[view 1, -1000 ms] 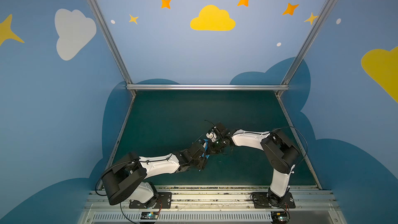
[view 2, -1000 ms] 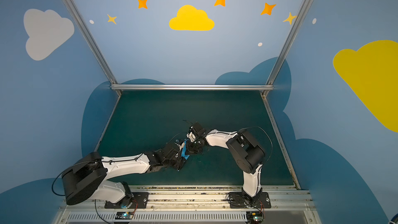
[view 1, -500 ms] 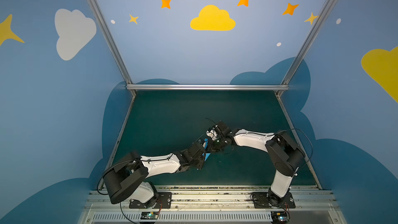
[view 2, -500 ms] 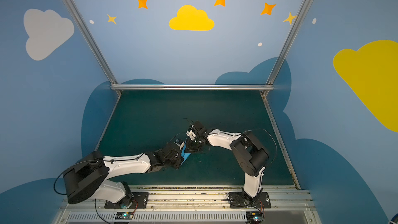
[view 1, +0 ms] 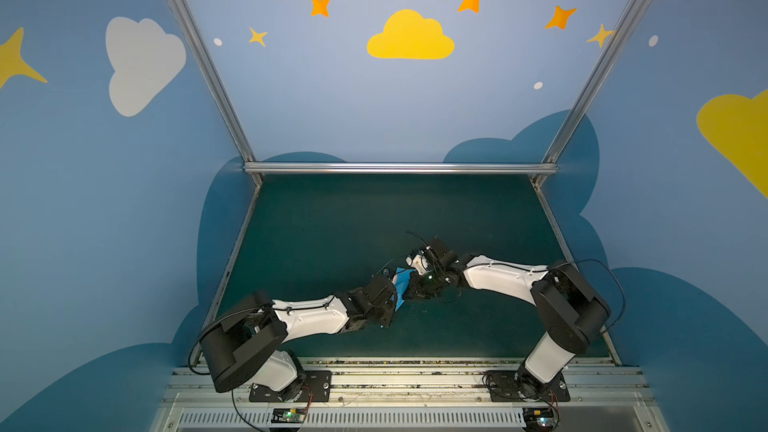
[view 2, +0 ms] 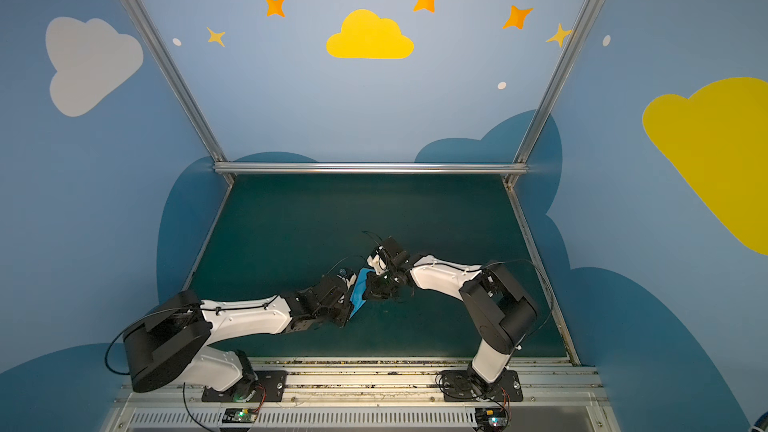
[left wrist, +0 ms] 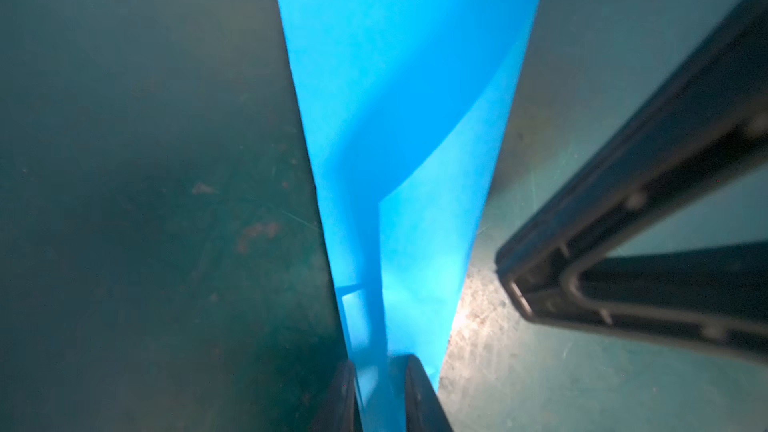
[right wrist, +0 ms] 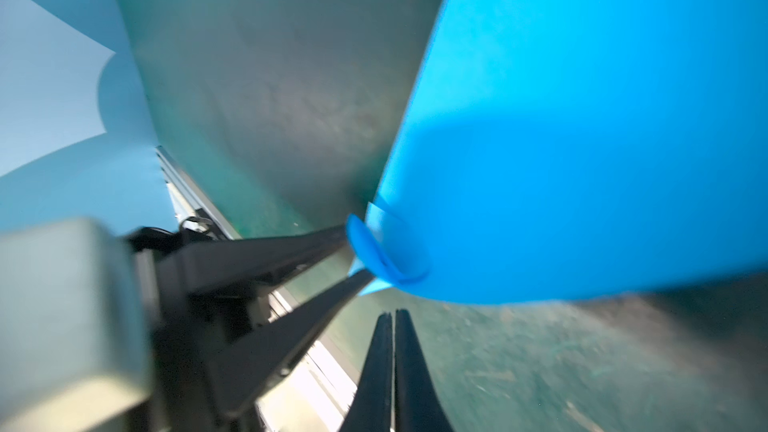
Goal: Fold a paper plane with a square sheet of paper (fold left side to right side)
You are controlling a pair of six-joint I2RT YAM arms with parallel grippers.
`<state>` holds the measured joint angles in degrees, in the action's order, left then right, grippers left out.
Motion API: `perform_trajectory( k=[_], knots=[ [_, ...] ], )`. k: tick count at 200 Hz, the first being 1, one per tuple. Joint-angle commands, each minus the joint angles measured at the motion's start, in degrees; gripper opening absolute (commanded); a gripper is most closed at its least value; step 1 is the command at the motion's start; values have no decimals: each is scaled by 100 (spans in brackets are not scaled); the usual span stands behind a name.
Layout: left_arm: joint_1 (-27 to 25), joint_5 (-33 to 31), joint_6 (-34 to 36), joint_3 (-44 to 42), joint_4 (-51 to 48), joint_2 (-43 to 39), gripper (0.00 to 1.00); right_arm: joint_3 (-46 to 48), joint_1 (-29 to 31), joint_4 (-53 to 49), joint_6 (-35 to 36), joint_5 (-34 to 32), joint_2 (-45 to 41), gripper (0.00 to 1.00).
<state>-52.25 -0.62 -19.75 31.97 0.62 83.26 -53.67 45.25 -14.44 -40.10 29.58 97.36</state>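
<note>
At centre, left gripper [left wrist: 380,371] pinches paper [left wrist: 395,97]

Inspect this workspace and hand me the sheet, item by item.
Surface: dark green mat, scuffed and stained in the left wrist view.
Job's things: blue paper sheet, folded into layers and standing up off the mat between the two grippers; not yet a finished plane.
Clutter: nothing seen.
Grippers: left gripper closed on one end of the paper; right gripper shut and empty, close beside the paper.
Cables: black cables loop along both arms; none seen touching the paper.
Surroundings: blue walls with painted clouds and stars; aluminium frame around the mat.
</note>
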Motion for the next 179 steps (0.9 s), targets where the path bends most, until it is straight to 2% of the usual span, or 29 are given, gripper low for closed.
perform_trajectory(
  k=[1, 115, 179],
  knots=[
    [-31, 201, 64, -42, -256, 106, 22, 2, 71, 26, -6, 34, -12, 2],
    [-32, 236, 111, 42, -326, 100, 23, -598, 327, -138, 53, -68, 620, 0],
    [-23, 256, 120, 66, -447, -62, 25, -403, 226, 163, -76, -147, 860, 0]
  ],
)
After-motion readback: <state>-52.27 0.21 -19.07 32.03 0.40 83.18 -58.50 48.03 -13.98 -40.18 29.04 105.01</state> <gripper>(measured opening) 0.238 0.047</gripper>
